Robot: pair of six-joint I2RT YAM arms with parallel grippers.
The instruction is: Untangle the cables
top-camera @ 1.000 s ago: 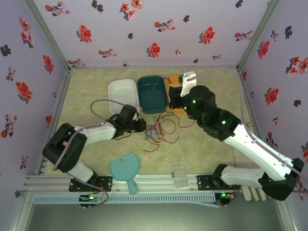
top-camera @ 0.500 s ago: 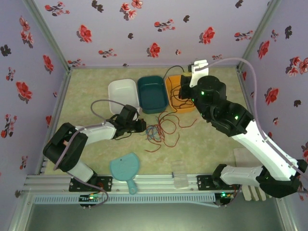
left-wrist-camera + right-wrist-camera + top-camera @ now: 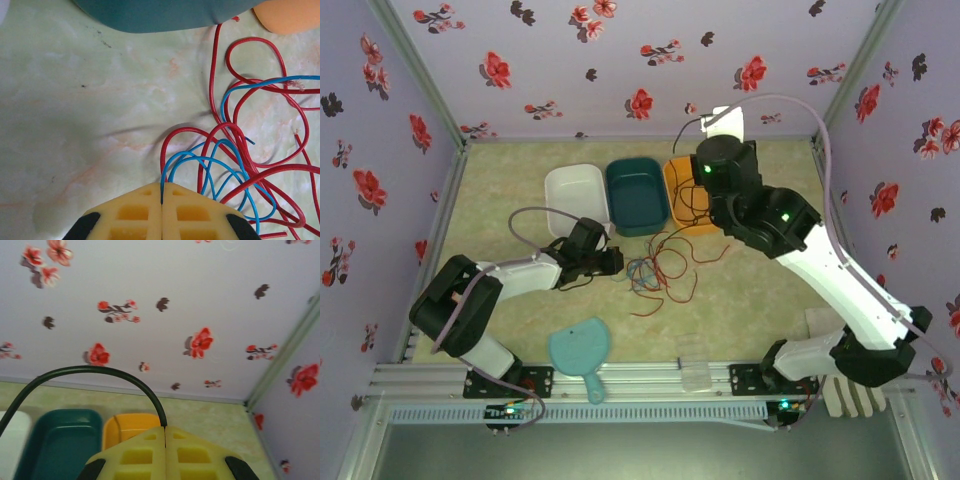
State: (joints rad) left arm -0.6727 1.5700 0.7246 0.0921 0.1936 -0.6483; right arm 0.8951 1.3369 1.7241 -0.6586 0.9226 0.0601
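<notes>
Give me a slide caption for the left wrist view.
Left gripper shut on a blue cable amid looping red cables, teal bin and orange bin beyond.

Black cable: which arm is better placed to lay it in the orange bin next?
Likely right: right end effector is shut on the black cable, raised near the orange bin; left end effector is low, shut on a blue cable.

Top external high behind the arm bases, looking down on the whole table (image 3: 515, 175), left wrist very close over the tabletop, facing down at cables (image 3: 239, 150), right wrist raised, facing the floral back wall (image 3: 150, 285), teal bin (image 3: 55, 440) and orange bin (image 3: 132, 426) shared by all three views
</notes>
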